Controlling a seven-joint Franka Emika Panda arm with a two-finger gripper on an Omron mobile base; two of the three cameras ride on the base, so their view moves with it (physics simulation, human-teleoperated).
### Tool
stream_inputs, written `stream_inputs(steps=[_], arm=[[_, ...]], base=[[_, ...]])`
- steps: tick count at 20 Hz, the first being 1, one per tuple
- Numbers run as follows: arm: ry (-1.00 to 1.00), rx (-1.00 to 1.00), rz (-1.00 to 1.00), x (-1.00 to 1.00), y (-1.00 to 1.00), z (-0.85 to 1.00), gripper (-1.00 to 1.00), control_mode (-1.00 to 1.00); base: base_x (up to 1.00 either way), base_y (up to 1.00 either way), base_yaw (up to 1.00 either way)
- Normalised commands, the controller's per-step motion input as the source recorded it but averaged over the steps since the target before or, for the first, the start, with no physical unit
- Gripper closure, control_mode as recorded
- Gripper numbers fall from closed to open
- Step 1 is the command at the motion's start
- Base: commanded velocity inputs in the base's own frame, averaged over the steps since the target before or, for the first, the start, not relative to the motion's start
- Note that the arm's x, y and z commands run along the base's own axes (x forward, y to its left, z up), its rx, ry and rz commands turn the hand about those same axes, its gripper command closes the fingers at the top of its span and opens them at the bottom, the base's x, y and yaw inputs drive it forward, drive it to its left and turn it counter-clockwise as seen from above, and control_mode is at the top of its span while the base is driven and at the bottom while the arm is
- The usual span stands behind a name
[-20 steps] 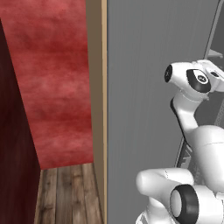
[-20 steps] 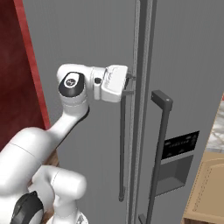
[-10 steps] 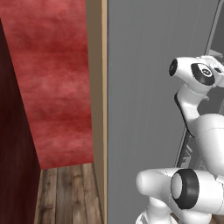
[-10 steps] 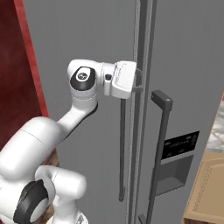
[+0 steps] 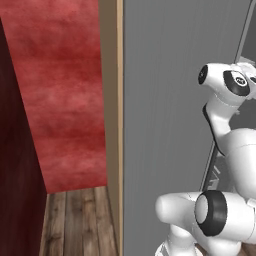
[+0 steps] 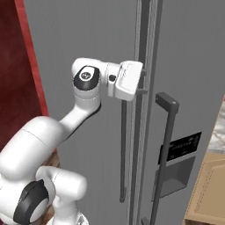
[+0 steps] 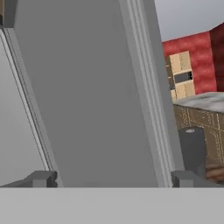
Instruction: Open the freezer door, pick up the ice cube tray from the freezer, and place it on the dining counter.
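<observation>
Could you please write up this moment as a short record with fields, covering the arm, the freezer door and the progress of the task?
gripper: gripper at the free edge of the freezer door, seen in the right base view
jaws: open, with the handle outside them in the hand view
freezer door: freezer door looks slightly open
neighbouring door: second door with its own dark handle and no dispenser panel
ice cube tray: not reached yet
surroundings: red wall, wooden floor
</observation>
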Motion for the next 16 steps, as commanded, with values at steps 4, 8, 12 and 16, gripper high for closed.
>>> stream_inputs(steps=[4, 8, 12, 16], arm=[[0.0, 0.02, -0.05, 0.0, -0.74, -0.14, -1.0, -1.0], [0.0, 0.01, -0.06, -0.01, -0.78, -0.2, -1.0, -1.0], [0.0, 0.01, -0.06, 0.0, -0.78, -0.17, -1.0, -1.0], [0.0, 0.01, -0.06, 0.0, -0.79, -0.14, -1.0, -1.0]], base=[[0.0, 0.0, 0.0], [0.0, 0.0, 0.0], [0.0, 0.0, 0.0], [0.0, 0.0, 0.0]])
